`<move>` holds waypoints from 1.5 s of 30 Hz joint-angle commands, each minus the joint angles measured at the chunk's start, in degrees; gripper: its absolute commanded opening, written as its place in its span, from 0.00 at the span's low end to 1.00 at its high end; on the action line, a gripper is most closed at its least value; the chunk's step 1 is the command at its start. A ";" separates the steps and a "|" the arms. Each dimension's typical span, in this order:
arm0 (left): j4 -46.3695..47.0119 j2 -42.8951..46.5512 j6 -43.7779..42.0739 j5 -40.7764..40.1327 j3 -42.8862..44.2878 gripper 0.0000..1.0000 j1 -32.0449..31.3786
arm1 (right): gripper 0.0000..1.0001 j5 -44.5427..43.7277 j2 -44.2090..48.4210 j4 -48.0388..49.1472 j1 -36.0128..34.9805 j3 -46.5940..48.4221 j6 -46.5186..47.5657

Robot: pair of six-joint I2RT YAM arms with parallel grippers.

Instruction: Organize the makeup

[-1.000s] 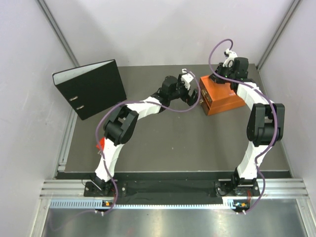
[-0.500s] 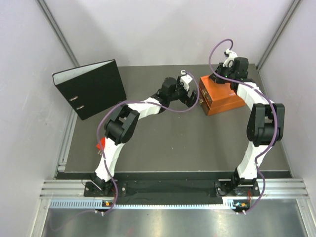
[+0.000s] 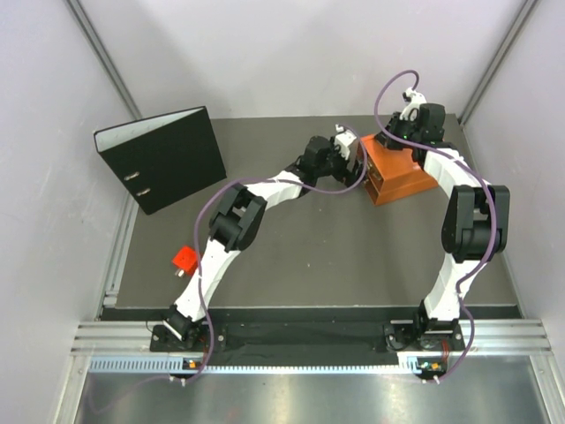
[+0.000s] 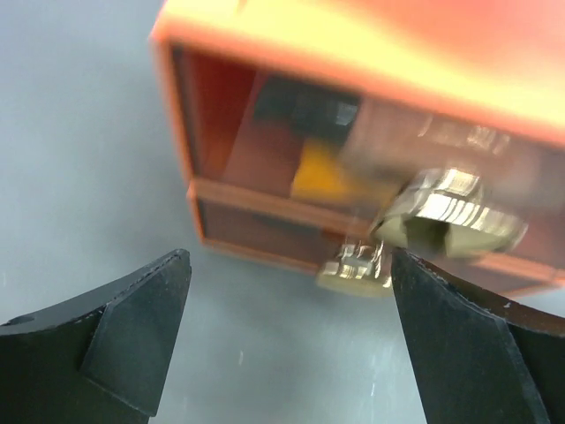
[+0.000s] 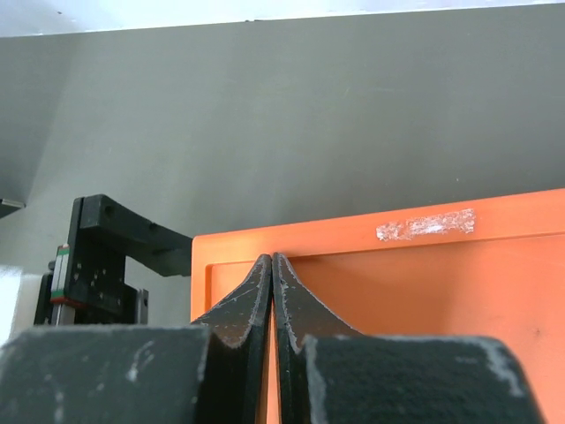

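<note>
- Left end effector: jaws spread wide, empty, just before the latched front of the orange wooden box.
- Right end effector: fingers pressed together, empty, tips at the lid's edge.
- Makeup: an orange-yellow item and a black item lie inside the box, behind its window.
- Risk: a finger skidding off the metal latch would likely shove the box across the tabletop.
- Orientation: the items are too blurred to judge their long axis; the box front faces the left arm.
</note>
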State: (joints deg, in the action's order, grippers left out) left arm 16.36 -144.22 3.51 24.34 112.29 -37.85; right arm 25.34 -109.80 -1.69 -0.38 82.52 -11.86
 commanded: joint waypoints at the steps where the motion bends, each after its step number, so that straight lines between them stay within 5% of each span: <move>1: 0.60 0.16 -1.40 -1.92 3.48 0.99 -2.94 | 0.00 -4.16 -7.45 -23.71 -0.06 -7.46 1.57; 13: 5.00 20.01 -6.67 -6.76 -22.62 0.99 4.79 | 0.00 -4.43 -6.22 -23.35 -0.06 -7.38 1.05; 19: -4.99 26.79 -4.04 -6.94 -23.09 0.99 8.92 | 0.02 -4.69 -3.41 -24.41 -0.06 -3.00 0.43; 28: -11.61 33.30 -1.57 -6.84 -28.44 0.99 10.16 | 0.24 -4.78 1.51 -28.98 -1.02 8.35 0.52; 33: -12.67 35.06 -1.49 -6.85 -32.56 0.99 10.34 | 0.46 -3.90 4.23 -28.72 -3.48 11.43 1.31; 44: -15.92 34.80 4.30 -10.00 -33.81 0.99 10.34 | 0.69 -3.81 15.21 -27.84 -14.38 5.11 3.95; 45: -16.09 34.54 5.45 -12.53 -33.11 0.99 10.34 | 0.80 -3.90 16.01 -27.49 -15.60 3.54 3.51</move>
State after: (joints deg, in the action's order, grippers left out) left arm 0.34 -112.31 4.82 15.99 78.41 -27.55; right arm 18.98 -101.25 -28.27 -11.16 88.73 -7.70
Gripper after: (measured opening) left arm 0.991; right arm 0.681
